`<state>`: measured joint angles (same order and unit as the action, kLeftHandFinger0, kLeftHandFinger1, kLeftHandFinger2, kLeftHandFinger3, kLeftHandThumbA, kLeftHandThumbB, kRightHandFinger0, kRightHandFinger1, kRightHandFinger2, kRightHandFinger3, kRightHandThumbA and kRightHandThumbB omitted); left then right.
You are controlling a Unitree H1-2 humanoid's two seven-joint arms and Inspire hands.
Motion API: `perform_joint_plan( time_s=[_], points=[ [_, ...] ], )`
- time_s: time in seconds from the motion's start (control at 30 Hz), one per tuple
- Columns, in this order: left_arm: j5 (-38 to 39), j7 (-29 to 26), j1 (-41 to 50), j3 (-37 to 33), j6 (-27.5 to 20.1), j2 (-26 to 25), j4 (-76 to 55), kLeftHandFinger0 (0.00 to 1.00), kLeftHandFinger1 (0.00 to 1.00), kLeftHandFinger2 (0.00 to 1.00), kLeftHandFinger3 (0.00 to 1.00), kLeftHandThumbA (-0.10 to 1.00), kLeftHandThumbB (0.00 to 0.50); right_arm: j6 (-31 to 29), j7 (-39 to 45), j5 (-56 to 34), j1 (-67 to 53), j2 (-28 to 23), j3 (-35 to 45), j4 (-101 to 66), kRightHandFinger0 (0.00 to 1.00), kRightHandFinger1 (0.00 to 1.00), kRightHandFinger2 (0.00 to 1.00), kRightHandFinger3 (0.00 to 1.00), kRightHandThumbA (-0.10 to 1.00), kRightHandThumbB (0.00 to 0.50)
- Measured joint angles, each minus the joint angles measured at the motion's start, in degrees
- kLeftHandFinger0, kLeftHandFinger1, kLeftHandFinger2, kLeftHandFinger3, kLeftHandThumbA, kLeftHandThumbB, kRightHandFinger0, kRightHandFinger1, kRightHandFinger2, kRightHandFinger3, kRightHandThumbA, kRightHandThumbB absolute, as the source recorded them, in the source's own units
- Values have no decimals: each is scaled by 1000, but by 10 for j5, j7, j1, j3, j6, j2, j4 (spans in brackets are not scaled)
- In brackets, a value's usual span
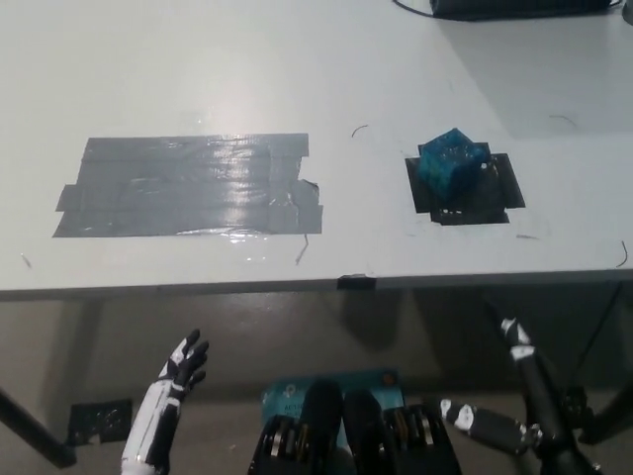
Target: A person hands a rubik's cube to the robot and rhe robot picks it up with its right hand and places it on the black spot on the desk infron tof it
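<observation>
The blue rubik's cube (451,160) sits on the black spot (465,192) at the right of the white desk (297,79), with nothing touching it. My black right hand (509,396) hangs low at the bottom right, below the desk's front edge, fingers spread and empty. Down at the lower left my white left hand (168,396) rests below the desk edge, fingers apart and holding nothing.
A large patch of grey tape (188,184) covers the desk's left middle. A dark object (514,8) with a cable lies at the far right corner. A small black tab (356,283) marks the front edge. Table legs show at the lower left.
</observation>
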<state>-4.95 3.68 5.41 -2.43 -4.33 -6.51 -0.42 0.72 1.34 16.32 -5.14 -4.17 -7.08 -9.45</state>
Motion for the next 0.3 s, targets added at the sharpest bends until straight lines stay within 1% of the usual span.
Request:
perform_joint_plan(
  time_s=[0.03,0.1,0.13,0.2,0.3],
  points=[
    [-3,-1,5,0,-2,0,0,1000,1000,1000,1000,1000,149,-8,-2,0,-2,-1,0,15,1000,1000,1000,1000,1000,211],
    [-6,-2,7,0,-3,0,2,1000,1000,1000,1000,1000,156,-16,-4,0,-1,-2,0,30,1000,1000,1000,1000,1000,223],
    [-8,-2,6,0,-4,0,2,1000,1000,1000,1000,1000,146,-20,-4,0,1,-2,-1,37,1000,1000,1000,1000,1000,215],
    [-9,-2,5,0,-7,0,2,1000,1000,1000,1000,1000,135,-29,-5,0,8,-2,-3,49,1000,1000,1000,1000,1000,230],
    [-9,-2,3,0,-12,-1,2,1000,1000,1000,1000,1000,138,-38,-5,0,13,-2,-6,61,1000,1000,1000,1000,1000,236]
  ],
)
